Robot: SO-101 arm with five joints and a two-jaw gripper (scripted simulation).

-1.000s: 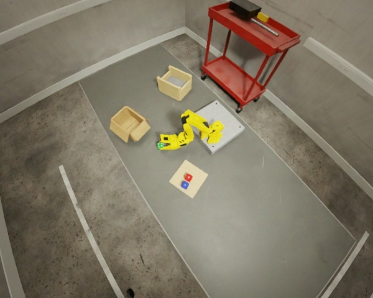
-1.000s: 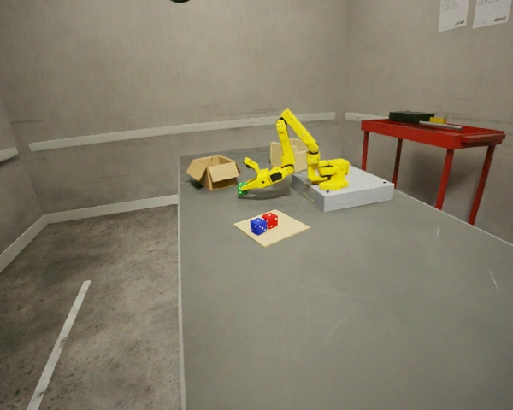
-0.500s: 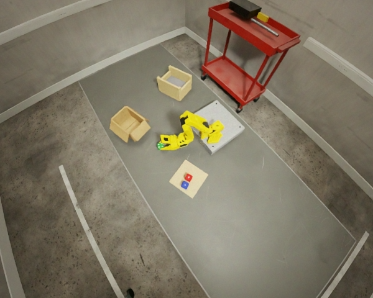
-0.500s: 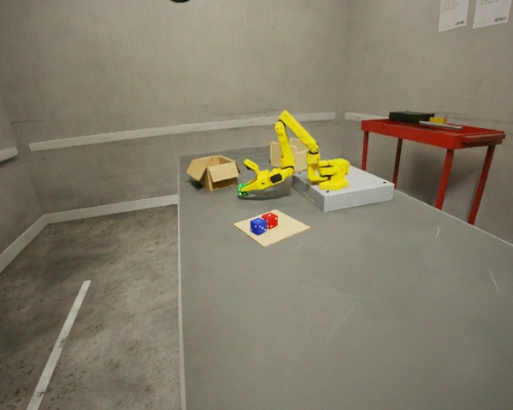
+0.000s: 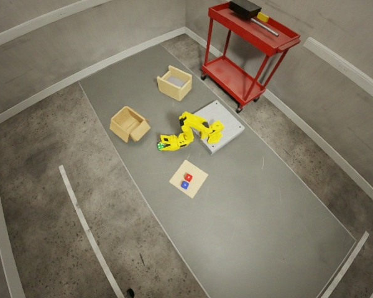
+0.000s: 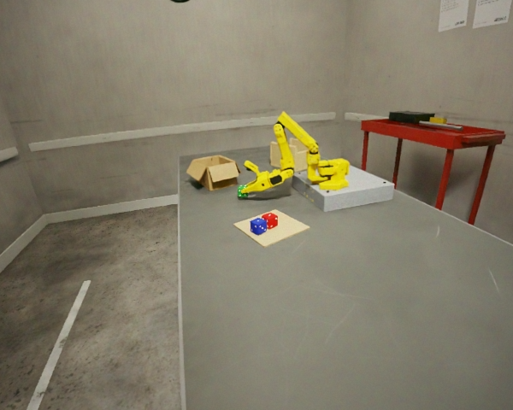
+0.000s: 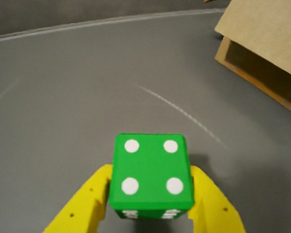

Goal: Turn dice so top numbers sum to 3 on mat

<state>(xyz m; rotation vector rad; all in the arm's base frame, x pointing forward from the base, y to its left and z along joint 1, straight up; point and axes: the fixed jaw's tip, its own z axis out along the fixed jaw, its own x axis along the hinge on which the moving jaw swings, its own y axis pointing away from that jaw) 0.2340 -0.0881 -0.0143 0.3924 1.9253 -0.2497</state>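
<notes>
My gripper (image 5: 161, 146) (image 6: 242, 191) (image 7: 151, 186) is shut on the green die (image 5: 160, 146) (image 6: 240, 192) (image 7: 150, 167). It holds the die low over or at the table, off the mat; whether the die touches the table is hard to tell. The wrist view shows a face with four pips toward the camera. The red die (image 5: 188, 177) (image 6: 270, 219) and the blue die (image 5: 184, 185) (image 6: 258, 225) sit flat, close together, on the tan mat (image 5: 198, 174) (image 6: 287, 226). Each shows one pip on top.
An open cardboard box (image 5: 125, 123) (image 6: 210, 172) (image 7: 267, 29) stands beyond the gripper. A wooden bin (image 5: 174, 84) (image 6: 298, 159) stands farther back. The arm's base sits on a grey block (image 5: 228, 128) (image 6: 358, 196). A red cart (image 5: 231, 77) (image 6: 445, 137) stands beside the table.
</notes>
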